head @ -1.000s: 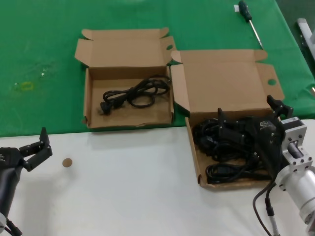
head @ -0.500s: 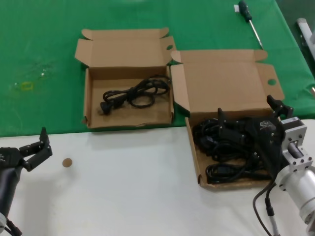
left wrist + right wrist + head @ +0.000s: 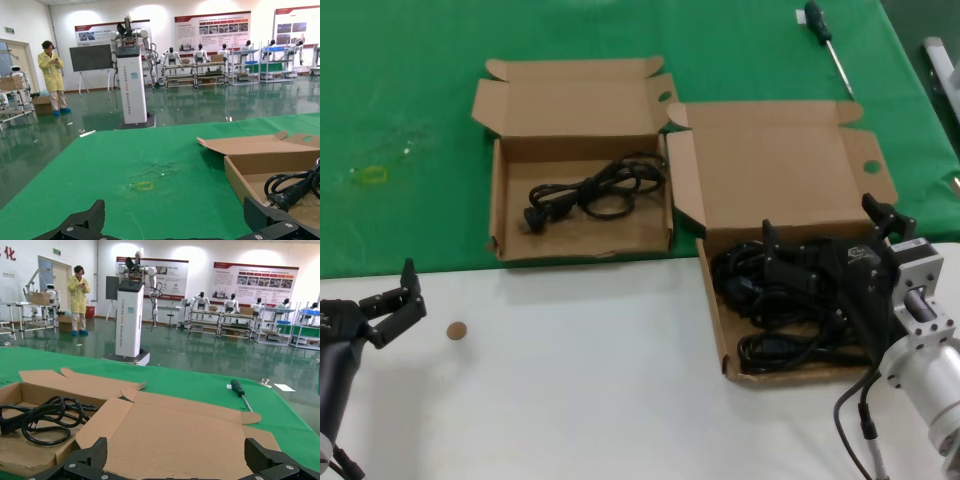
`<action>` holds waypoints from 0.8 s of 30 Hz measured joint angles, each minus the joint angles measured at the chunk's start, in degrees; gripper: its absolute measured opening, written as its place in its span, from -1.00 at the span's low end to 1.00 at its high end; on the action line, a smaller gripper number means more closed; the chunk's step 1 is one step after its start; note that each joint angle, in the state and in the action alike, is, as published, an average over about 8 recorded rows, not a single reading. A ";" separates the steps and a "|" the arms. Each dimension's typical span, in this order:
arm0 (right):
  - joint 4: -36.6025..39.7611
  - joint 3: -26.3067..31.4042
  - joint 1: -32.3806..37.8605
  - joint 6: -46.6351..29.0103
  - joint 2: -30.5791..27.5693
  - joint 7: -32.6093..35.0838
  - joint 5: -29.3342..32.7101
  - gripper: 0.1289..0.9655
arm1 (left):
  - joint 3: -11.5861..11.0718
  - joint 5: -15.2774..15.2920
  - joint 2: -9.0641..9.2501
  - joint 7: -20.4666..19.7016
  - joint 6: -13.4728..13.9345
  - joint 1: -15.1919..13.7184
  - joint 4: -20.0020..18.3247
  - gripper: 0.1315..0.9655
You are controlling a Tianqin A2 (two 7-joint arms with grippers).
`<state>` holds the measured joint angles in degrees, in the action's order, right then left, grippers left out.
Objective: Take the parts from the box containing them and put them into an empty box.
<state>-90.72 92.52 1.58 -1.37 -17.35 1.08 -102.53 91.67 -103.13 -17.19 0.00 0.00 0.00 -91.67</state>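
Observation:
The larger cardboard box (image 3: 770, 170) lies at the right with its lid folded back and holds a pile of black looped cords (image 3: 760, 290). My right gripper (image 3: 820, 222) hangs open just over that pile, with nothing between its fingers; in the right wrist view the gripper (image 3: 177, 457) faces the box's lid flap (image 3: 185, 435). The smaller box (image 3: 570, 100) at centre left holds one cord (image 3: 595, 190), and its plug end (image 3: 292, 187) shows in the left wrist view. My left gripper (image 3: 392, 295) waits open over the white table at the lower left.
A screwdriver (image 3: 825, 40) lies on the green cloth (image 3: 400, 80) at the far right back. A small brown disc (image 3: 457, 330) sits on the white table (image 3: 570, 400) near my left gripper. The two boxes stand side by side, almost touching.

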 joint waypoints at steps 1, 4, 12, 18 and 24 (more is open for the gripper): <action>0.00 0.00 0.00 0.00 0.00 0.00 0.00 1.00 | 0.00 0.00 0.00 0.00 0.00 0.00 0.00 1.00; 0.00 0.00 0.00 0.00 0.00 0.00 0.00 1.00 | 0.00 0.00 0.00 0.00 0.00 0.00 0.00 1.00; 0.00 0.00 0.00 0.00 0.00 0.00 0.00 1.00 | 0.00 0.00 0.00 0.00 0.00 0.00 0.00 1.00; 0.00 0.00 0.00 0.00 0.00 0.00 0.00 1.00 | 0.00 0.00 0.00 0.00 0.00 0.00 0.00 1.00; 0.00 0.00 0.00 0.00 0.00 0.00 0.00 1.00 | 0.00 0.00 0.00 0.00 0.00 0.00 0.00 1.00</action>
<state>-90.72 92.52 1.58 -1.37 -17.35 1.08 -102.53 91.67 -103.13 -17.19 0.00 0.00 0.00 -91.67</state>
